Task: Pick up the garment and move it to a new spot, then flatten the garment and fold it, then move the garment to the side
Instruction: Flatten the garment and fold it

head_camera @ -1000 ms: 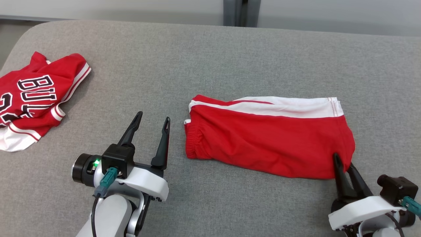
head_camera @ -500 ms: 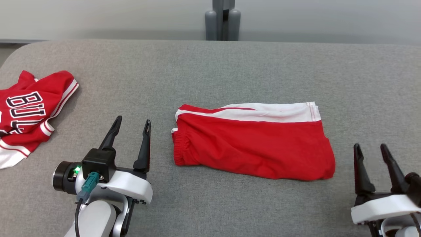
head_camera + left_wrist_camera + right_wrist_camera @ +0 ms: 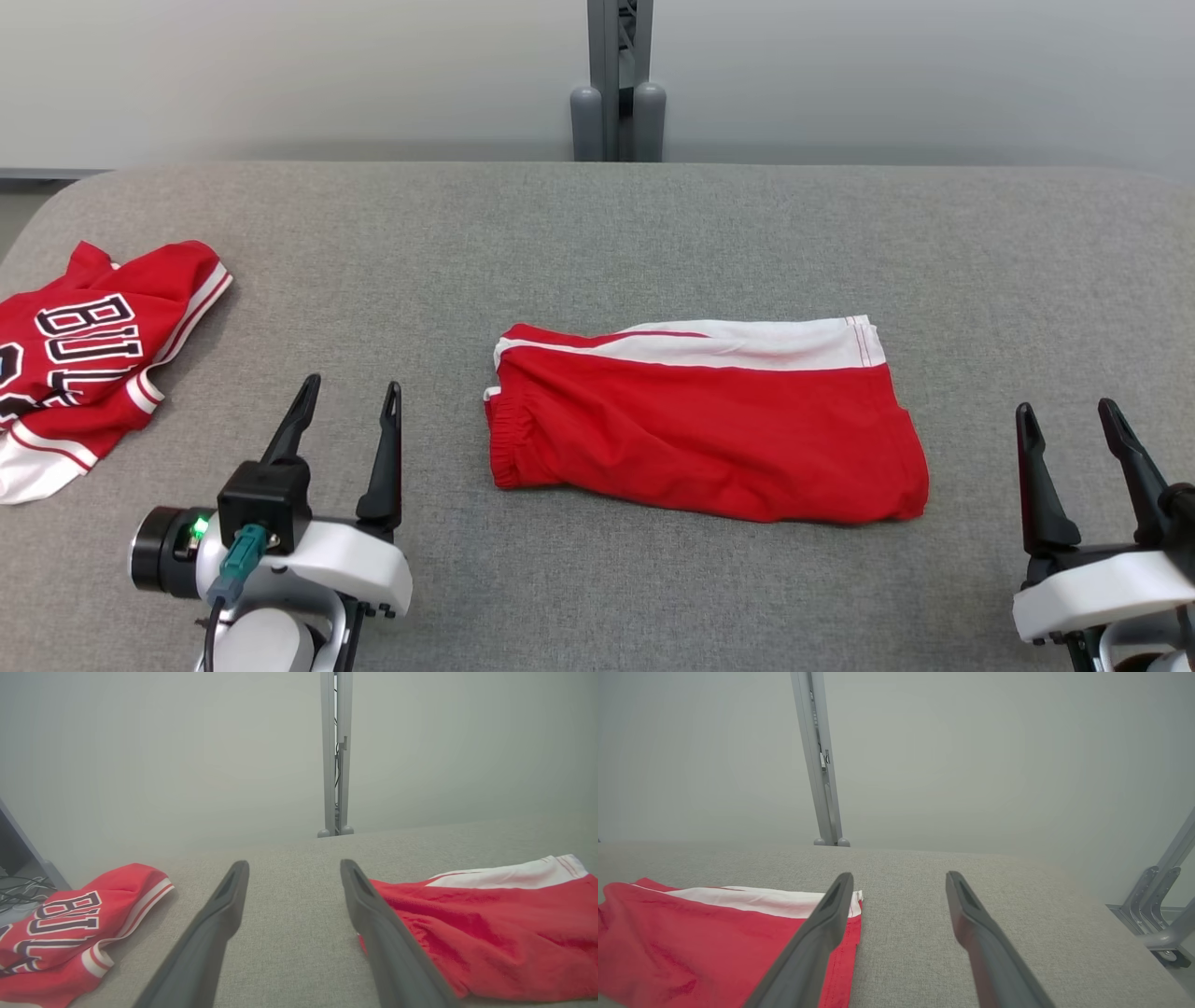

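Head view, folded red shorts (image 3: 700, 439) on grey table (image 3: 597, 243), left claw (image 3: 353, 385), right claw (image 3: 1065, 407) both spread wide, empty

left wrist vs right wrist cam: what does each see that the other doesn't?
Left wrist, not right wrist: jersey, cables, left gripper, open. Right wrist, not left wrist: brackets off the surface's edge, right gripper, open. Both: shorts, grey surface, post, wall.
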